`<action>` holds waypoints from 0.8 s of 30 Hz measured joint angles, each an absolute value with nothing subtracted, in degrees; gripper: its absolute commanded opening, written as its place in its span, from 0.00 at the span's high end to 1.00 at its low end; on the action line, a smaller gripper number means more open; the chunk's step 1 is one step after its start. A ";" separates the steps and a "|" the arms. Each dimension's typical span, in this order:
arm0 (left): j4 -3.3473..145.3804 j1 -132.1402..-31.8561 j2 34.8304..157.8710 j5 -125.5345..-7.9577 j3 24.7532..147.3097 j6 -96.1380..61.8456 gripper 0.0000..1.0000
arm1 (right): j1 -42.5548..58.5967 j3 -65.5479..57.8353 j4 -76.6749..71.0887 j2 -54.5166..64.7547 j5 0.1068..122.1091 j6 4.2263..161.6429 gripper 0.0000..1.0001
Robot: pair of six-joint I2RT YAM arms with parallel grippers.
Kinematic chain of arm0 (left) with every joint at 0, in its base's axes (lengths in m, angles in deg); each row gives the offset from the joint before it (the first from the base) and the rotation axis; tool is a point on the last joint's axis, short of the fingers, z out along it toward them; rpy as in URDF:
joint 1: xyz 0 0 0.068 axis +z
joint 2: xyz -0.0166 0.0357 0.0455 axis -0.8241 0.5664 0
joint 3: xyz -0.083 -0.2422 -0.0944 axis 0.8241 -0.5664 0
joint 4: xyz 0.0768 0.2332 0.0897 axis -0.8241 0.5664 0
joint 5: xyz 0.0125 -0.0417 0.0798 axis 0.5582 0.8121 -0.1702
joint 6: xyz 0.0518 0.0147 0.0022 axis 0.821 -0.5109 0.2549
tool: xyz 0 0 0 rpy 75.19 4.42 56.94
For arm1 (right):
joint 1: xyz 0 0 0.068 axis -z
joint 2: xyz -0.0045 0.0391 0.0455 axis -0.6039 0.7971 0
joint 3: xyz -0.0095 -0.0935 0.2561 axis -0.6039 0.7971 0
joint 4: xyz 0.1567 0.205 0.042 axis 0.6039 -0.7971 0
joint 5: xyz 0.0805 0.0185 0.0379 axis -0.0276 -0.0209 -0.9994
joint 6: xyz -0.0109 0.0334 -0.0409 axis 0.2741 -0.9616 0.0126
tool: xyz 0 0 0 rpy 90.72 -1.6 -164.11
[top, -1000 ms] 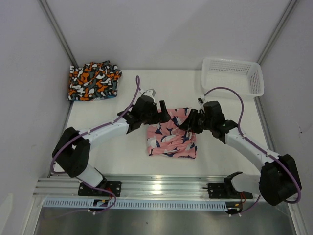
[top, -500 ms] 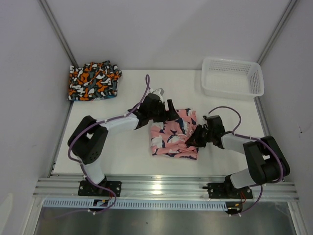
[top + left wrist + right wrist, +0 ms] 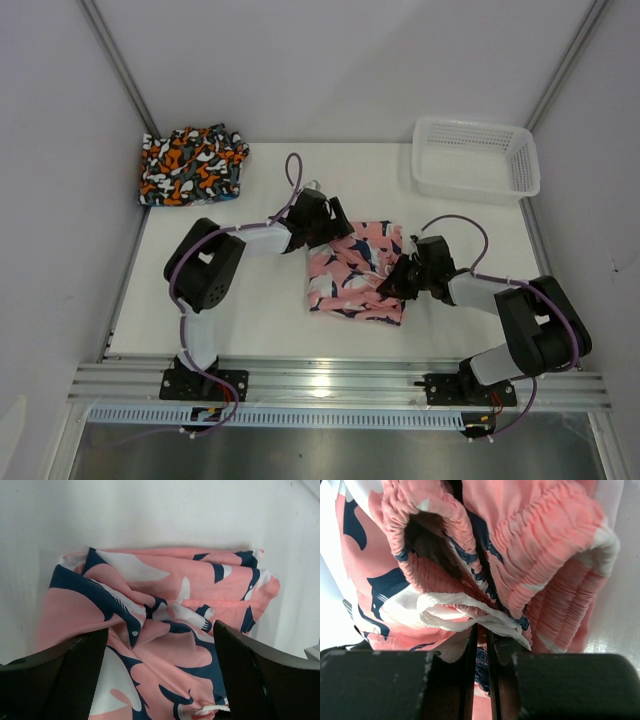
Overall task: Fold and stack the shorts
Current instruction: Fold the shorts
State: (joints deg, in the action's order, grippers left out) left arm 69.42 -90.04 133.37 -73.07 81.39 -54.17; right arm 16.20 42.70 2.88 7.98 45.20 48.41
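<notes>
You've lowered the right gripper (image 3: 393, 284) to the middle of the pink shorts' right edge, and its jaws have pinched onto the waistband (image 3: 540, 545) there. Your left arm (image 3: 205, 265) has folded its elbow in toward the shorts' left side.

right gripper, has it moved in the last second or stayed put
Yes. In the top view the right gripper has pulled back down the frame, farther from the white basket, shut on the pink shorts.

No legible text, no labels, brands, numbers or signs visible
</notes>
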 measured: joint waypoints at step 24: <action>65.74 -90.09 102.92 -70.21 63.49 -52.48 0.08 | 17.79 27.99 6.99 12.90 38.64 48.54 0.80</action>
State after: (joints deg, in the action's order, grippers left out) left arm 65.74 -90.09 102.92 -70.21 63.49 -52.48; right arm 17.79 27.99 6.99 12.90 38.64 48.54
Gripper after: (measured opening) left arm 0.917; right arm 0.196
